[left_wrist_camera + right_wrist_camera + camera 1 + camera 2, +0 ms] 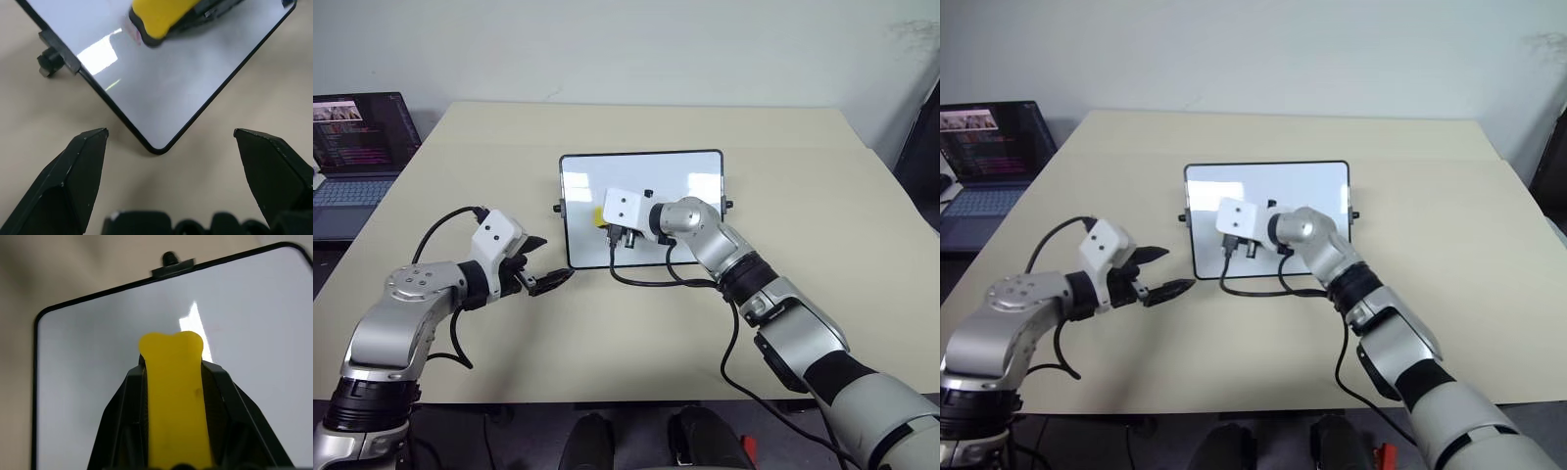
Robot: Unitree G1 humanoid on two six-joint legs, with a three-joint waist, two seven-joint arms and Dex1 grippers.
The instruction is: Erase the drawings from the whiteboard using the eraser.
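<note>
Wiping is the step in hand, and I have the eraser (174, 396) clamped between the fingers of my right gripper (607, 217), its yellow back up and the rounded tip sticking out past them. In the left eye view it sits over the left-centre of the whiteboard (685, 176), which lies flat on the tabletop (803, 323) in the middle of the frame, upper half.

My left gripper (544, 274) hangs apart from the board, just off its lower-left corner, with both fingers spread wide and nothing between them.

Looking at the left wrist view, the eraser's dark underside appears to meet the glossy surface, and a faint pinkish smear shows right beside its tip. I take that to be a remnant of the drawings (136, 33), though the glare patch next to it makes it hard to be sure; I see no other clear red marks on the white surface.

To do this well I judge I should keep the felt flat to the board rather than riding on its tip, press evenly, and sweep in short overlapping passes across that smear. The board is light and slick, so a hard push could slide it over the tabletop; the open left gripper is well placed to brace the near corner if it shifts.
</note>
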